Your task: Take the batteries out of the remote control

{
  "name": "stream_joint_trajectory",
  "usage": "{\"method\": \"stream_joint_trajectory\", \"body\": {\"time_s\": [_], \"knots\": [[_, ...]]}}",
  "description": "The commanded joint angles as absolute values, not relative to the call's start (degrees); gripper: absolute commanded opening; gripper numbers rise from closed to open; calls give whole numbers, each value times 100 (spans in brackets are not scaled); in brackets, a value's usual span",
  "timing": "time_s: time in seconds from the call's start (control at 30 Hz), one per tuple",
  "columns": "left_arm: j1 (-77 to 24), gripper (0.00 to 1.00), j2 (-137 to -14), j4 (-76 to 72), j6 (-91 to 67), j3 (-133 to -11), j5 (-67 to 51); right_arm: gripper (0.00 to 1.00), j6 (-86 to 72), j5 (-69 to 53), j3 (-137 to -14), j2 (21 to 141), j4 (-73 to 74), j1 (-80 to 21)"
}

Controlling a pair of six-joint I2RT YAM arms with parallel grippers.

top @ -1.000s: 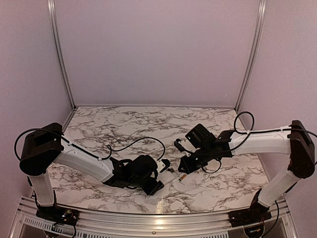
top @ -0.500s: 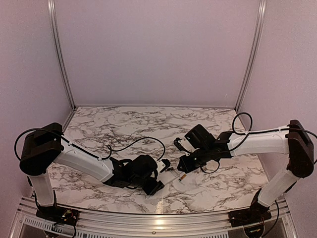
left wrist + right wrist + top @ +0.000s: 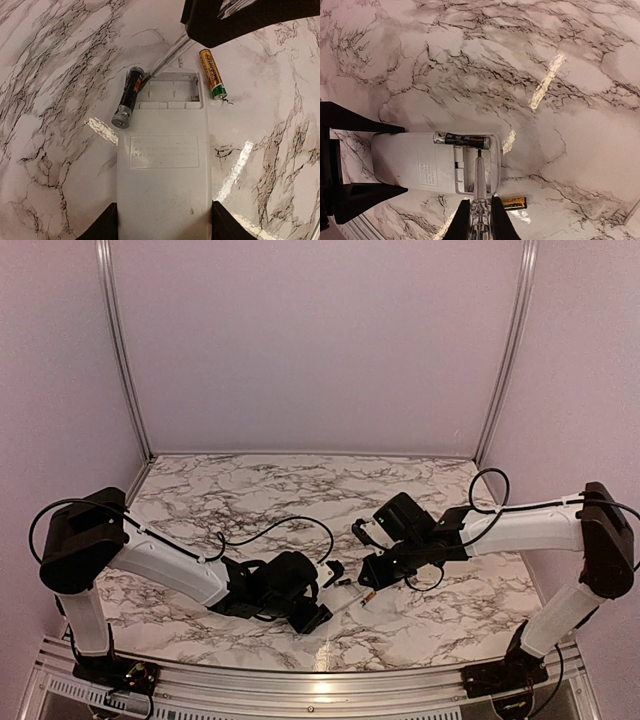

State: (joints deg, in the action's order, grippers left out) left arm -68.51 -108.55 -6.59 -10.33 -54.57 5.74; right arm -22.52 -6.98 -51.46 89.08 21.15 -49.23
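The white remote control (image 3: 164, 170) lies back-up on the marble table, its battery compartment (image 3: 170, 92) open and empty. My left gripper (image 3: 164, 220) is shut on the remote's sides. The black battery (image 3: 128, 97) lies outside the compartment along the remote's left edge. The orange-gold battery (image 3: 212, 73) lies on the table just right of the remote. My right gripper (image 3: 479, 212) is shut on a thin grey rod (image 3: 479, 175), whose dark tip touches the black battery (image 3: 461, 140) at the compartment's rim. The gold battery (image 3: 514, 202) lies beside the right fingers. Both grippers meet near the table's front centre (image 3: 350, 592).
The marble table (image 3: 250, 490) is bounded by purple walls with metal rails at the back and sides. A black cable (image 3: 290, 525) loops over the table behind the left arm. The front edge runs close below the remote.
My right gripper has edged slightly left toward the remote with the rod. The left arm and the remote have not visibly moved.
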Motion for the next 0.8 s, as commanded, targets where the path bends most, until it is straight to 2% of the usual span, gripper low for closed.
{"method": "stream_joint_trajectory", "body": {"time_s": [0.0,0.77], "knots": [[-6908,36,-10850,-771,-1035,-5445,115,0,-2320,-668,-5156,8674,1838,-4957],[-6908,36,-10872,-756,-1039,-5461,105,0,-2374,-538,-5218,8397,1950,-5001]]}}
